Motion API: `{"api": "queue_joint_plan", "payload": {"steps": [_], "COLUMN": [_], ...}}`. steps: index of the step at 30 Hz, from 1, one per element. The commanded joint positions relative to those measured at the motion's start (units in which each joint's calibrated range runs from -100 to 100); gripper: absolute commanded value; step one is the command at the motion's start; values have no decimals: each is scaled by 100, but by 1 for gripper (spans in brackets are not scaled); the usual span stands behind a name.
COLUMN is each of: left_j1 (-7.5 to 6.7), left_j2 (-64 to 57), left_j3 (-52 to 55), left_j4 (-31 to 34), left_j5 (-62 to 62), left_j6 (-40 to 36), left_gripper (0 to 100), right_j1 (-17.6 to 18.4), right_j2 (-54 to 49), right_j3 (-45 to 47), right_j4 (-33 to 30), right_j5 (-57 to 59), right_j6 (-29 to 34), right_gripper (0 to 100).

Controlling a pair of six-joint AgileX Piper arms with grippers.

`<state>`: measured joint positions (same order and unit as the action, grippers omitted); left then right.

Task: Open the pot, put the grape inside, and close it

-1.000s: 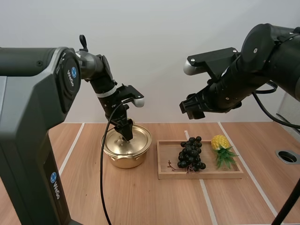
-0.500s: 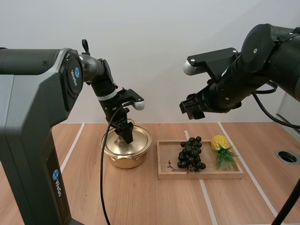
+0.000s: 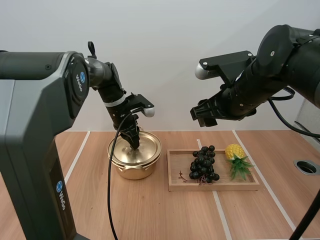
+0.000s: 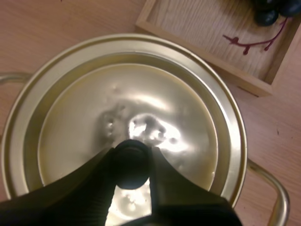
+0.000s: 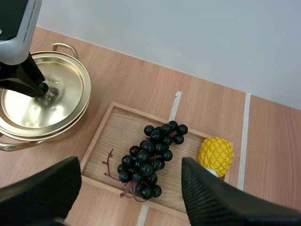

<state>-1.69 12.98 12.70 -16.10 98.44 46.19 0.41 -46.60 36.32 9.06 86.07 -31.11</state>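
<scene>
1. High view
   - Your left gripper is down on the centre of the lid of the gold pot.
   - The pot stands on the desk, just beside the left end of the wooden tray.
   - Your right gripper hangs high over the tray's far edge, well apart from everything.
   - The grapes lie mid-tray, and a toy pineapple lies at the tray's right end.

2. Left wrist view
   - The fingers are clamped on the dark knob at the lid's centre, one on each side.
   - The lid covers the pot. Whether its rim has cleared the pot's rim cannot be told.
   - The step in hand is judged to be lifting the lid.
   - Raise it straight up with the pinch centred so the lid hangs level.
   - Do not drag it across the rim, because the pot looks light and could slide against the tray.
   - Set the lid on bare desk to the pot's left — away from the tray.

3. Right wrist view
   - The right fingers stand wide apart with nothing between them, above the grapes.
   - Wait here until the lid is clear of the pot's mouth.
   - Then come down on the thick middle of the bunch — not on the loose stem at the tray's near edge.
</scene>
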Motion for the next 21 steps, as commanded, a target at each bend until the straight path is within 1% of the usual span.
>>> {"api": "queue_joint_plan", "payload": {"steps": [1, 5, 8, 11, 17, 21], "left_j1": [-16, -16, -16, -16, -16, 27], "left_j2": [-48, -174, -475, -890, -1874, -2591], "left_j3": [-58, -227, -491, -810, -1455, -1915], "left_j4": [2, 2, 2, 2, 2, -8], "left_j5": [-159, -116, 156, 156, 156, 156], "left_j6": [-18, -207, -292, -343, -754, -1095], "left_gripper": [0, 0, 0, 0, 0, 0], "right_j1": [-18, -18, -18, -18, -18, -18], "right_j2": [-29, -29, -29, -29, -29, -29], "right_j3": [-43, -43, -43, -43, -43, -43], "right_j4": [46, 46, 46, 46, 46, 46], "right_j5": [42, 42, 42, 42, 42, 42], "right_j6": [-56, -56, -56, -56, -56, -56], "right_gripper": [100, 100, 100, 100, 100, 100]}}
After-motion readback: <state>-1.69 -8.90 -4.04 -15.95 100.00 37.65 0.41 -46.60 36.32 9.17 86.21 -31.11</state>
